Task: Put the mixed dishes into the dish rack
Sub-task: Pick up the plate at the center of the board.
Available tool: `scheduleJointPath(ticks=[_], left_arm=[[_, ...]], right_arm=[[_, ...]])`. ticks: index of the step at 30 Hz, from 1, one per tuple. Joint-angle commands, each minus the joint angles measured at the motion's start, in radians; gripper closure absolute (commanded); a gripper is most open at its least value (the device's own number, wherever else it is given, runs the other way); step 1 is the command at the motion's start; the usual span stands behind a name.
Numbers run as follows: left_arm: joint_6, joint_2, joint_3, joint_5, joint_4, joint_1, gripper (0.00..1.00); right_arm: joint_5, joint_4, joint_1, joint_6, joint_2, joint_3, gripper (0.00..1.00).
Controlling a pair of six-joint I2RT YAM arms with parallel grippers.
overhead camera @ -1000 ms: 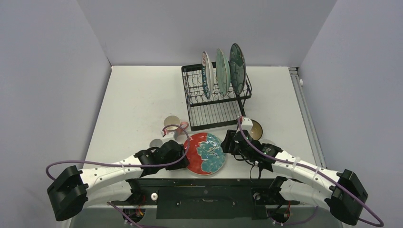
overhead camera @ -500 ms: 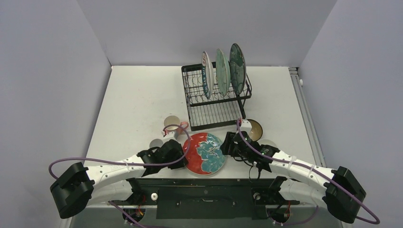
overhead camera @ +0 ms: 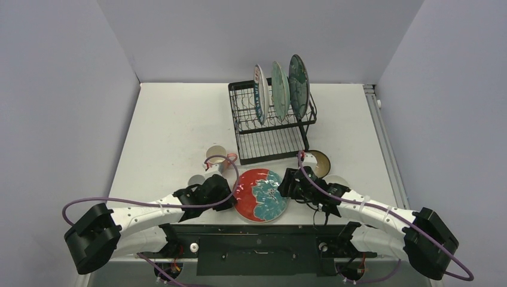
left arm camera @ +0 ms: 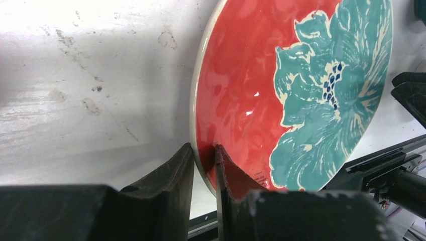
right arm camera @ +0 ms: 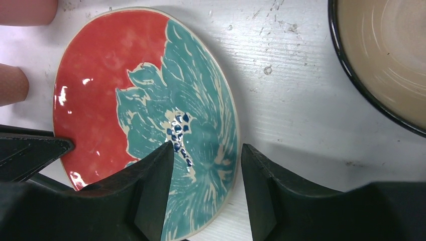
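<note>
Red-orange plate (overhead camera: 259,194) at the near edge of the table (overhead camera: 173,131), dead centre between both grippers. Left gripper (left arm camera: 203,168) pinching its left rim: one finger (left arm camera: 173,175) behind the back, the other on the glazed face, rim filling the gap. That side seemingly raised, with shadow underneath; a judgement, not certain. Right gripper (right arm camera: 206,183) part open, straddling the right rim, one finger over the teal flower, the other over bare table. Contact there impossible to tell.

Round, so no long axis. Grip line left to right across the diameter. Same reach for either arm, but a hold only on the left. Both arms low, forearms angled inward from the near corners, wrists converging on the plate.

Further back: pink mug (overhead camera: 216,156) beyond the left wrist, brown bowl (overhead camera: 320,162) just past the right wrist, both apart from the plate.

Farthest: dish rack (overhead camera: 239,119), ahead and slightly right. White plate (overhead camera: 259,92), light green plate (overhead camera: 280,89) and dark teal plate (overhead camera: 299,84) upright in its slots, edge-on to the arms. Probably room left of the white one. Likely needs tipping on edge, then carrying straight away from the bases.
</note>
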Motion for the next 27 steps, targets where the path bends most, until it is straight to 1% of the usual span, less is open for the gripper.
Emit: scheduleJointPath(ticks=[1,9,18,27], left_arm=[[0.032,0.031,-0.044,-0.003,-0.01,-0.002,1.0],[0.023,0.056,-0.088,0.005,0.036,-0.002,1.0],[0.007,0.11,-0.129,0.018,0.104,-0.002,1.0],[-0.001,0.124,-0.161,0.016,0.129,0.002,1.0]], right_arm=[[-0.011,0.048,-0.018,0.011,-0.001,-0.022,0.52],[-0.038,0.06,-0.041,0.015,0.0,-0.055,0.52],[-0.077,0.12,-0.056,0.048,0.004,-0.111,0.52],[-0.118,0.151,-0.061,0.078,-0.014,-0.153,0.52]])
